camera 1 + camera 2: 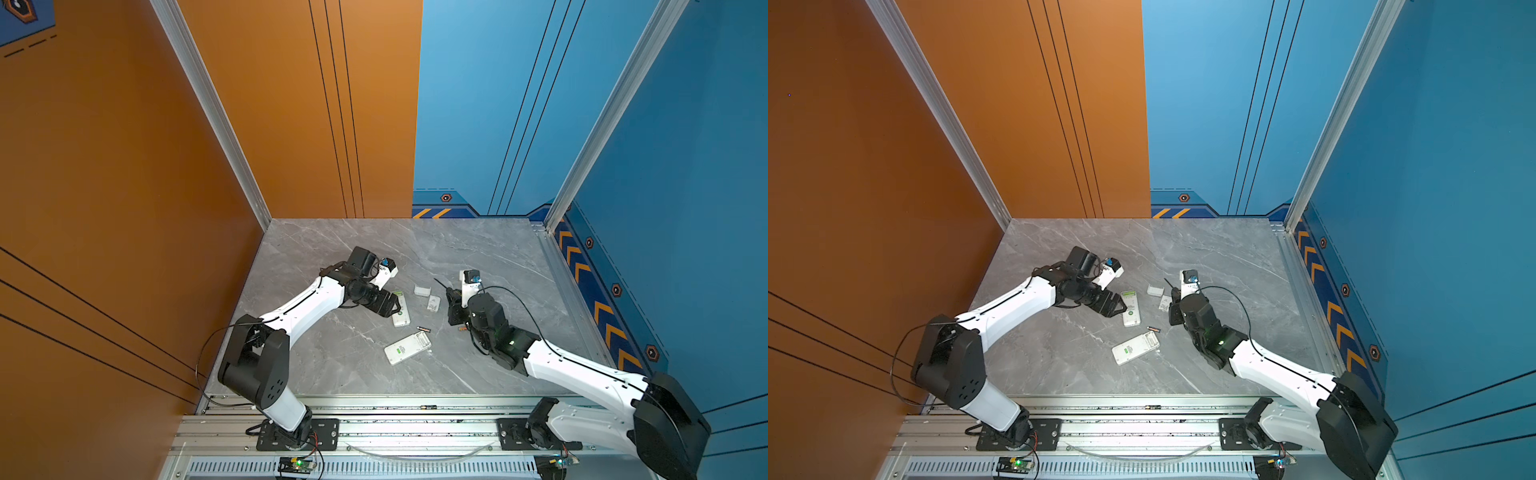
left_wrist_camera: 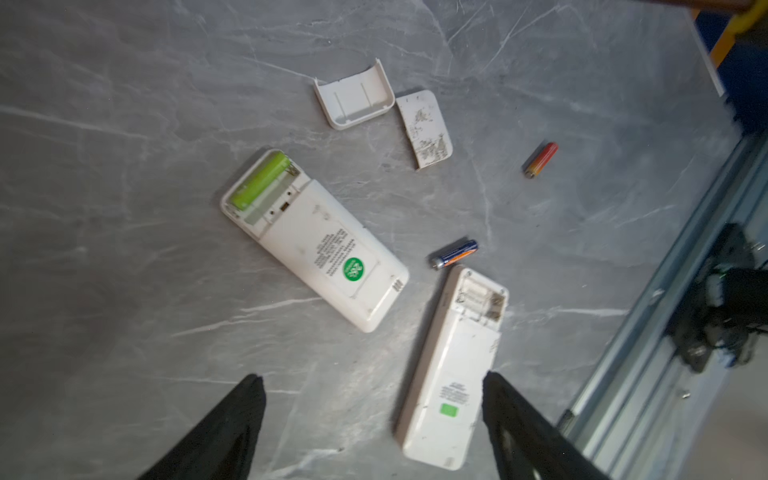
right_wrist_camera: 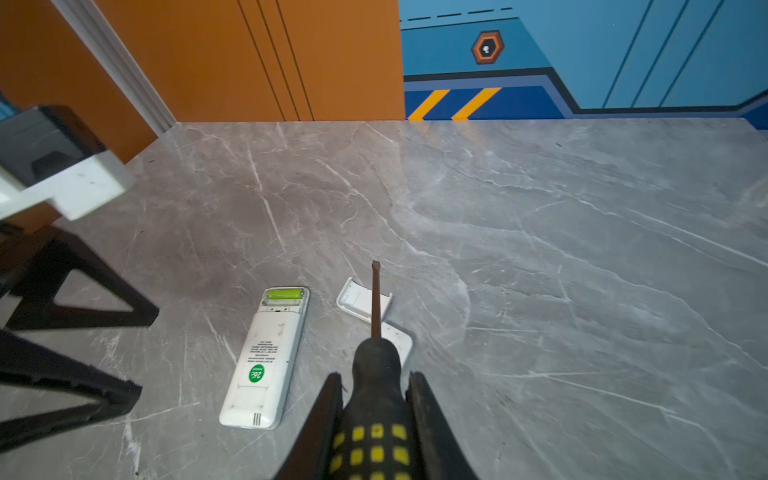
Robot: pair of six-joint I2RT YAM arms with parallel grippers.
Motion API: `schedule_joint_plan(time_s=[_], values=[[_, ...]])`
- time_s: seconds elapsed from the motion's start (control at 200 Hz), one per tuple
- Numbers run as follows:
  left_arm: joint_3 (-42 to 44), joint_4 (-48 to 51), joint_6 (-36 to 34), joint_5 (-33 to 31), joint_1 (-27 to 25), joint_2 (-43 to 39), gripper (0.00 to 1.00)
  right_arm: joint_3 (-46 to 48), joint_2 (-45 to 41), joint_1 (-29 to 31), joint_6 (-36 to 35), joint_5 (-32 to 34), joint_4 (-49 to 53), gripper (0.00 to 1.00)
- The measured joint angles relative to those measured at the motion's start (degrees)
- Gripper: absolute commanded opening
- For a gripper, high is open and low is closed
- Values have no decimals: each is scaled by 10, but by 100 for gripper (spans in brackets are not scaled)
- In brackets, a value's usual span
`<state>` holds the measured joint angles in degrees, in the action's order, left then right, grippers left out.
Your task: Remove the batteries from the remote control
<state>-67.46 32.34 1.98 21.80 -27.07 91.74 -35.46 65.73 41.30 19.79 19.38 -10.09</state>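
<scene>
The left gripper (image 2: 372, 378) is hovering spread open and empty; the right gripper (image 3: 376, 376) is clamping the screwdriver (image 3: 376, 299). A green battery (image 2: 261, 179) is sitting in the remote (image 2: 328, 257), the orange battery (image 2: 541, 159) lying loose nearby; a hard pry is risking flicking it off the table (image 2: 124, 291)

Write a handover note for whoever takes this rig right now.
Left gripper: open, empty, over the table.
Right gripper: shut on the screwdriver.
Done: ribbed cover and scuffed cover are off; the empty remote looks cleared; black battery and orange-red battery lie loose on the table.
A small dark cylinder in the front rail may be another battery.
To do: green battery sits in the loaded remote; pry it out.
</scene>
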Motion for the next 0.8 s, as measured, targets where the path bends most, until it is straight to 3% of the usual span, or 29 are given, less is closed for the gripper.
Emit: schedule_joint_plan(time_s=[0.165,0.25,0.315,0.601,0.801], values=[[-15,12,195,-44,-49,23,79,-11,-39,-48,10,-21,57,0],[-21,21,274,-82,-57,43,91,-17,-42,-54,12,-32,73,0],[-26,35,321,-113,-64,61,95,-18,-42,-58,12,-44,77,0],[-117,86,396,-205,-110,158,96,-18,-40,-79,14,-81,76,0],[-179,122,407,-245,-124,214,81,-17,-37,-88,20,-103,75,0]])
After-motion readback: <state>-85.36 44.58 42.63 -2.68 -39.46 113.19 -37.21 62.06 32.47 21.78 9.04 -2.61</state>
